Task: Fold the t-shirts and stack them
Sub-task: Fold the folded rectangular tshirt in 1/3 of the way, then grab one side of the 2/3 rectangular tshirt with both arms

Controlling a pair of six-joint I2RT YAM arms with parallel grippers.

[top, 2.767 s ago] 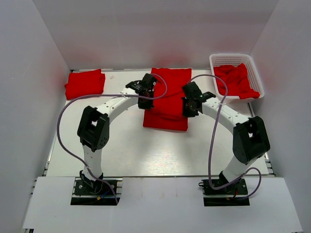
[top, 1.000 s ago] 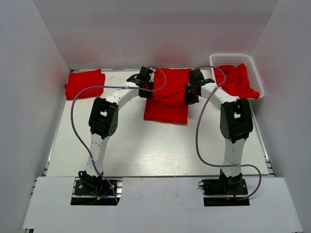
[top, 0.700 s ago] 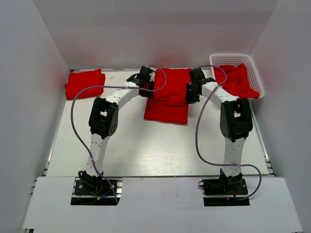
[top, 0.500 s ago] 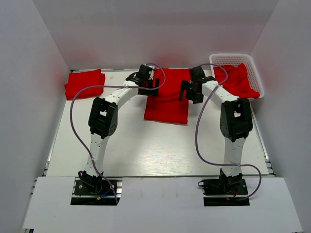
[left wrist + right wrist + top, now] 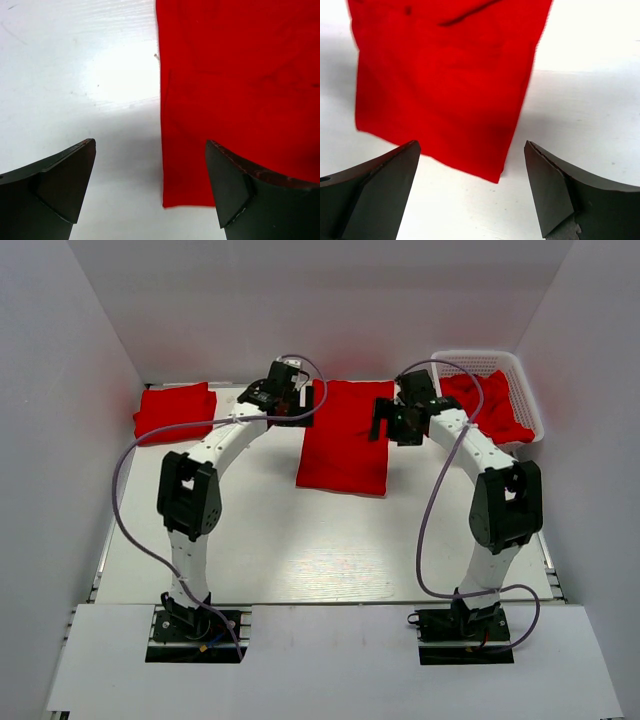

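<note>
The left gripper [image 5: 149, 143] and right gripper [image 5: 470, 143] hang released, empty, either side of the folded red t-shirt [image 5: 343, 440].

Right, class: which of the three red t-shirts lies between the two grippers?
The long folded t-shirt in the middle; the small folded t-shirt sits far left, the crumpled t-shirt in the basket.

The centre t-shirt [image 5: 343, 437], the left t-shirt [image 5: 175, 410] and the basket t-shirts [image 5: 487, 405] are recorded as plain bright red, unpatterned. The basket [image 5: 478, 362] is noted as white lattice. The table [image 5: 300, 540] is white. The arms [image 5: 225, 443] are white with black joints.
</note>
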